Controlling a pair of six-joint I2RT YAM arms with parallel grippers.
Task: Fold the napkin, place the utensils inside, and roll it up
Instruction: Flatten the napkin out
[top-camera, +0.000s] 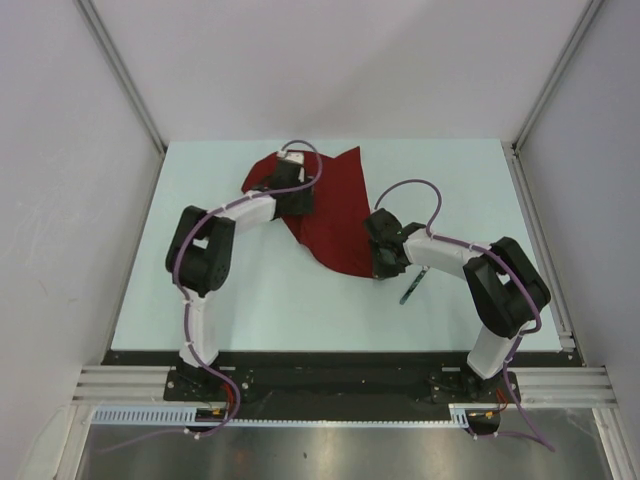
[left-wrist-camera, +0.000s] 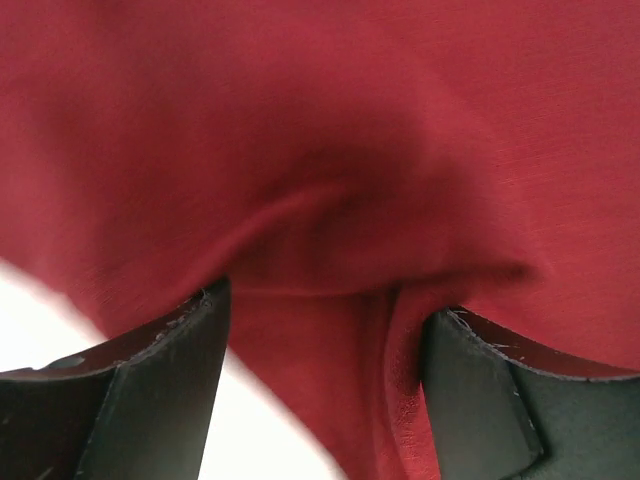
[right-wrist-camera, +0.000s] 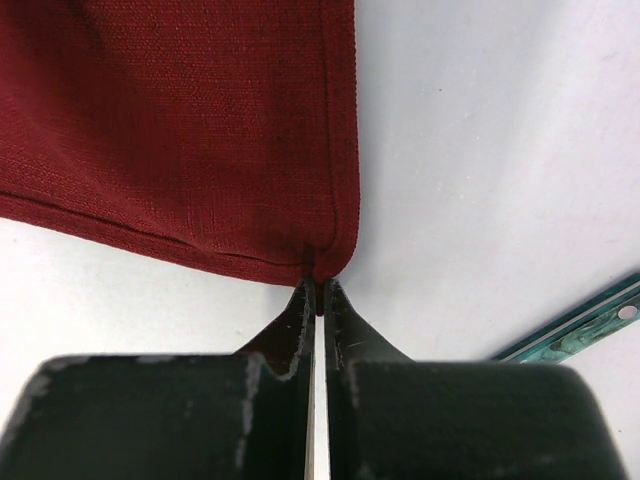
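The dark red napkin (top-camera: 335, 205) lies rumpled on the far middle of the table. My left gripper (top-camera: 297, 195) is down on its left part. In the left wrist view the left gripper (left-wrist-camera: 325, 390) is open, and a raised fold of the napkin (left-wrist-camera: 320, 200) sits between the fingers, against the right finger (left-wrist-camera: 500, 400). My right gripper (top-camera: 384, 262) is at the cloth's near right corner. In the right wrist view the right gripper (right-wrist-camera: 320, 288) is shut on that hemmed corner of the napkin (right-wrist-camera: 200, 130). One slim utensil (top-camera: 412, 285) lies beside the right arm; a thin edge of the utensil (right-wrist-camera: 585, 325) shows low right.
The pale table (top-camera: 260, 300) runs to a black front rail by the arm bases. White walls and metal posts close in the sides and back. Bare tabletop (right-wrist-camera: 480, 150) lies to the right of the held corner.
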